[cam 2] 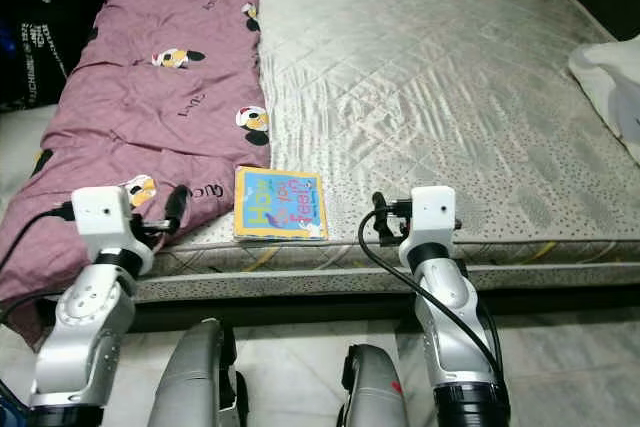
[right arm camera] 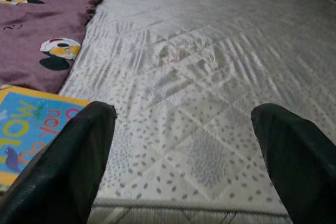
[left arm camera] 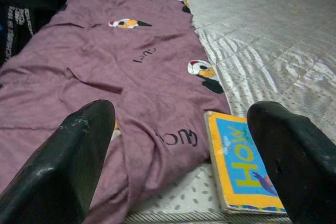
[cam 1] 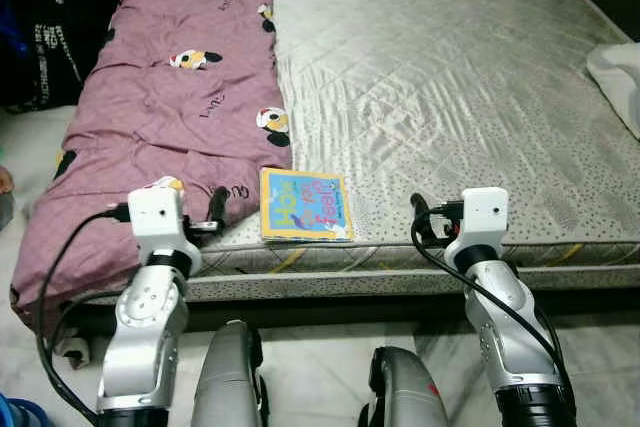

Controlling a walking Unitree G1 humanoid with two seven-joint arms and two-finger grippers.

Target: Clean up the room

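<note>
— Bare quilted mattress (cam 1: 440, 97) ran across most of the head views, with a mauve blanket (cam 1: 170, 97) printed with cartoon birds along its left side, spilling over the near-left corner toward the floor.

— And the book?

— A picture book (cam 1: 304, 206) with a blue and yellow cover lay flat at the near edge of the mattress, its left side just beside the blanket's edge, between the two arms.

— Where were the grippers?

— The left gripper (left arm camera: 184, 166) hovered at the near edge over the blanket hem, fingers spread wide, nothing between them. The right gripper (right arm camera: 184, 166) hovered at the near edge to the book's right, likewise spread and empty.

— Did the wrist cameras add anything?

— The left wrist view showed the book's thick stacked pages and the word "How"; from the head those letters were easy to read. The right wrist view caught much of the book's cover.

— Anything cut off?

— Something white (cam 1: 622, 82) at the mattress's right edge was cropped; I couldn't tell what. Dark bags (cam 1: 45, 32) beyond the left edge were too shadowed to make out.
</note>
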